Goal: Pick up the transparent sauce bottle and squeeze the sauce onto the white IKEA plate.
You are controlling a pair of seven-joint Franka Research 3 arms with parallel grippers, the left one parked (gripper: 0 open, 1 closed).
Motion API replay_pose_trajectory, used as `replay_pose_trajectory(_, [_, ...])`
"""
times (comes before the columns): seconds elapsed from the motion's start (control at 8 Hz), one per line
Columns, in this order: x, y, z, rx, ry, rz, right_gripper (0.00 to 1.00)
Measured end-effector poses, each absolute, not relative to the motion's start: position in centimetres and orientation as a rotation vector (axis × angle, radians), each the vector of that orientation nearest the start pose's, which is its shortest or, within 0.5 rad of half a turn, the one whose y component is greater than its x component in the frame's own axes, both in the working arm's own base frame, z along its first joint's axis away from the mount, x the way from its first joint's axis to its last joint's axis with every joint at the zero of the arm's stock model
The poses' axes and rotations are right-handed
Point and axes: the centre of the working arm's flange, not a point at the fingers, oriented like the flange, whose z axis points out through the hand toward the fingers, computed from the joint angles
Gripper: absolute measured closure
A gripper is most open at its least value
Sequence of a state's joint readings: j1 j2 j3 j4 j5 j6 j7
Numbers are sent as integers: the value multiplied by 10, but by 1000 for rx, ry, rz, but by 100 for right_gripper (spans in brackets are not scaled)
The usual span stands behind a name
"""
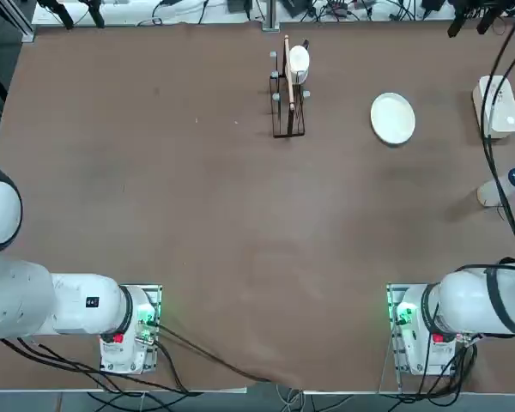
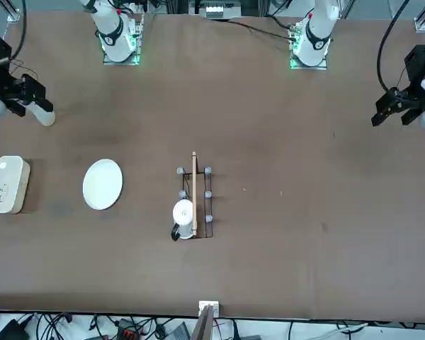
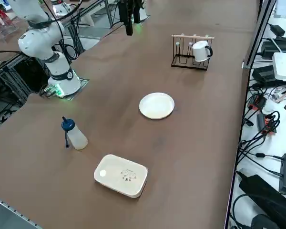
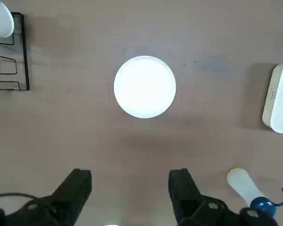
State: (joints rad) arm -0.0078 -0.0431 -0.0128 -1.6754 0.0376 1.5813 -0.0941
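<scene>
The right gripper (image 4: 131,188) is seen spread wide and empty, hanging high above the brown table (image 1: 197,215) with bare tabletop between its fingers (image 4: 181,186). The bottle (image 3: 75,136) is found on the table at the robot's right edge, with its blue top (image 3: 67,125); in the wrist view the bottle (image 4: 247,188) appears beside the gripper, apart from it. The plate (image 1: 392,118) is set flat farther out on the table, well apart from the bottle, and nothing is seen on it. A white rounded-rectangular dish (image 3: 121,175) is placed near the bottle, at the table's right edge. A black wire rack (image 1: 287,94) with a wooden bar is located toward the table's far middle, and a white mug (image 3: 200,50) is hung on it.
</scene>
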Motion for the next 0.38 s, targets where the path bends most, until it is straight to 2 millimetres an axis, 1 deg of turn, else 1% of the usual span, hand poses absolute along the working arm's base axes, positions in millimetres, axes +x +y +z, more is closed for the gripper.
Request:
replay_pose_trajectory(0.12, [538,-5,597,-3101,-88,65,0])
replay_pose_trajectory(0.38, [531,2,600,-3107,-82,51,0])
